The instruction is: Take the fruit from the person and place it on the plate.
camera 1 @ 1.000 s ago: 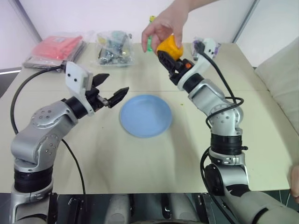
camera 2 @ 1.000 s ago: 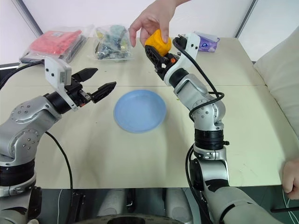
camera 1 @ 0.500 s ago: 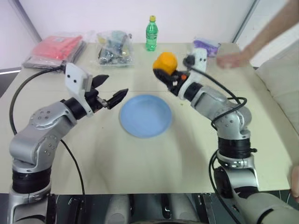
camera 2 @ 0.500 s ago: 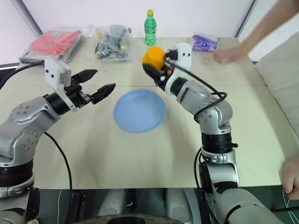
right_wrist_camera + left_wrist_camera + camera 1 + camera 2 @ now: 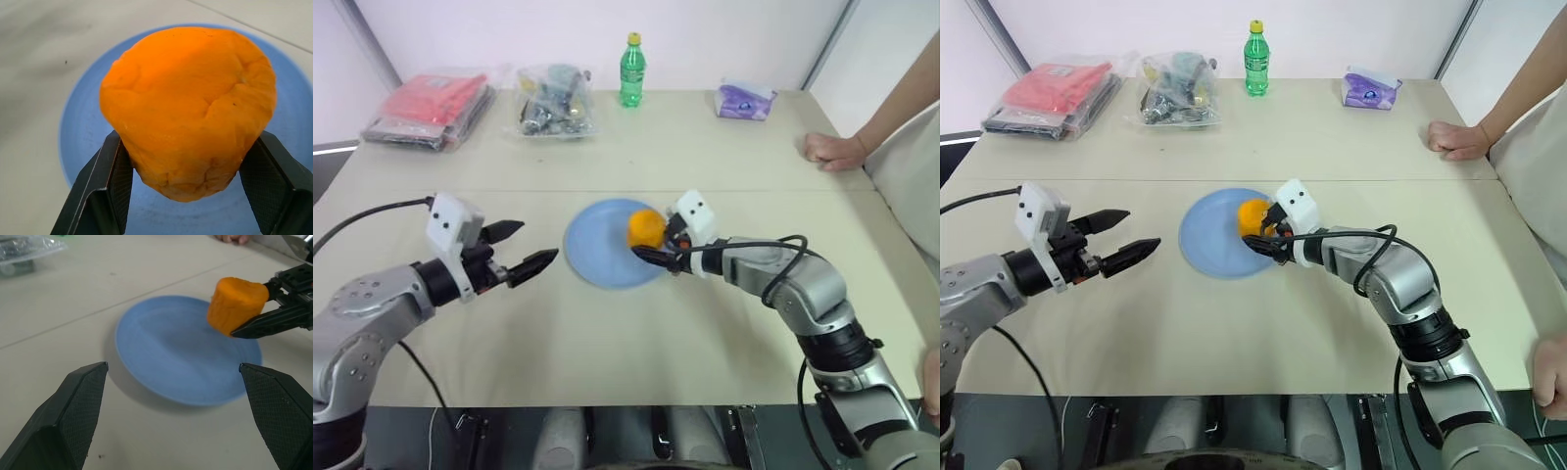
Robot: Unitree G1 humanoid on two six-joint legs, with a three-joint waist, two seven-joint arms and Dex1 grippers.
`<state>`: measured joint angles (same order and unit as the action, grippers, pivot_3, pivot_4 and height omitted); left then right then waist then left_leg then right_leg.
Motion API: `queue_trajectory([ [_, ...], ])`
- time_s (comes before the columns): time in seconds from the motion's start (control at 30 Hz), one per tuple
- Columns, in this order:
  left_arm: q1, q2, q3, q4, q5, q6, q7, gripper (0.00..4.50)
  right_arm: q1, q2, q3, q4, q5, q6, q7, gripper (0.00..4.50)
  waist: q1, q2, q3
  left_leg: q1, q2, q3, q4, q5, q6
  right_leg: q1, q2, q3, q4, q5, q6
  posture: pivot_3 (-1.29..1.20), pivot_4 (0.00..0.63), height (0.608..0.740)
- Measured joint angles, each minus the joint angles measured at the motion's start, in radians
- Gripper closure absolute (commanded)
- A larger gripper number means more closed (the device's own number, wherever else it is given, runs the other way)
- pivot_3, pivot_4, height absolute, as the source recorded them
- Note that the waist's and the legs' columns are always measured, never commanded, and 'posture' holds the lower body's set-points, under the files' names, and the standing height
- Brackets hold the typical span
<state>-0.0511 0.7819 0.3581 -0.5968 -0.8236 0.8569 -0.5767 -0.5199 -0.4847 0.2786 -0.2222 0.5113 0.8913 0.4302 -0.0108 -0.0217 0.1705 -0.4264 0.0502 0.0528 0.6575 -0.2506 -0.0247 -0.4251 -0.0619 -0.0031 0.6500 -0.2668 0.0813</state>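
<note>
The orange-yellow fruit [image 5: 646, 227] is clamped between the black fingers of my right gripper [image 5: 651, 243], which is shut on it. It hangs just over the right part of the light-blue plate [image 5: 597, 259]; I cannot tell whether it touches the plate. In the right wrist view the fruit [image 5: 188, 107] sits between both fingers [image 5: 105, 191] with the plate [image 5: 78, 132] under it. My left gripper [image 5: 536, 243] stands open to the left of the plate, holding nothing. The person's hand [image 5: 832, 150] rests on the table at the far right.
Along the back edge stand a green bottle [image 5: 629, 70], a clear bag of small items [image 5: 553, 98], a red packet [image 5: 435, 103] and a purple pack [image 5: 744, 101]. Another hand [image 5: 1552, 377] shows at the near right edge.
The person let go of the fruit and drew the hand back to the right. My right gripper came down with the fruit to the plate. My left gripper sank and drew back leftward.
</note>
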Motion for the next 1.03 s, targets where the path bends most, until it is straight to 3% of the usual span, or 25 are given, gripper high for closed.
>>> queue_trajectory([
  [0.1, 0.006, 0.001, 0.0, 0.0, 0.006, -0.004, -0.006, 0.0, 0.017, 0.01, 0.018, 0.033, -0.045, -0.012, 0.011, 2.05, -0.001, 0.0, 0.0, 0.0, 0.0, 0.0, 0.0, 0.0, 0.0, 0.0, 0.0, 0.0, 0.0, 0.0, 0.0, 0.0, 0.15, 0.731],
  [0.23, -0.013, 0.002, -0.006, 0.001, 0.009, -0.017, -0.008, 0.0, 0.021, 0.036, 0.021, 0.05, -0.095, -0.043, 0.022, 0.08, -0.002, 0.0, 0.0, 0.0, 0.0, 0.0, 0.0, 0.0, 0.0, 0.0, 0.0, 0.0, 0.0, 0.001, 0.001, 0.0, 0.15, 0.731],
  [0.53, -0.089, -0.014, -0.063, 0.021, 0.029, -0.031, 0.001, 0.0, 0.02, 0.014, -0.028, -0.002, -0.112, -0.023, 0.065, 0.03, -0.001, 0.0, 0.0, 0.0, 0.0, 0.0, 0.0, 0.0, 0.0, 0.0, 0.0, 0.0, 0.0, 0.001, 0.002, 0.0, 0.15, 0.731],
  [0.8, -0.119, -0.024, -0.103, 0.046, 0.04, -0.042, -0.009, 0.0, -0.016, -0.229, -0.262, -0.138, -0.016, 0.059, 0.203, 0.03, 0.002, 0.0, 0.0, 0.0, -0.001, 0.0, 0.0, 0.0, 0.0, 0.0, 0.0, 0.0, 0.0, 0.001, 0.002, 0.0, 0.15, 0.731],
  [1.03, -0.144, -0.027, -0.114, 0.079, 0.052, -0.063, -0.029, 0.0, 0.157, -0.412, -0.48, -0.212, 0.097, 0.051, 0.384, 0.03, 0.0, 0.0, 0.0, 0.0, 0.0, 0.001, 0.0, 0.0, 0.0, 0.001, 0.001, 0.0, 0.0, 0.001, 0.002, 0.0, 0.15, 0.731],
])
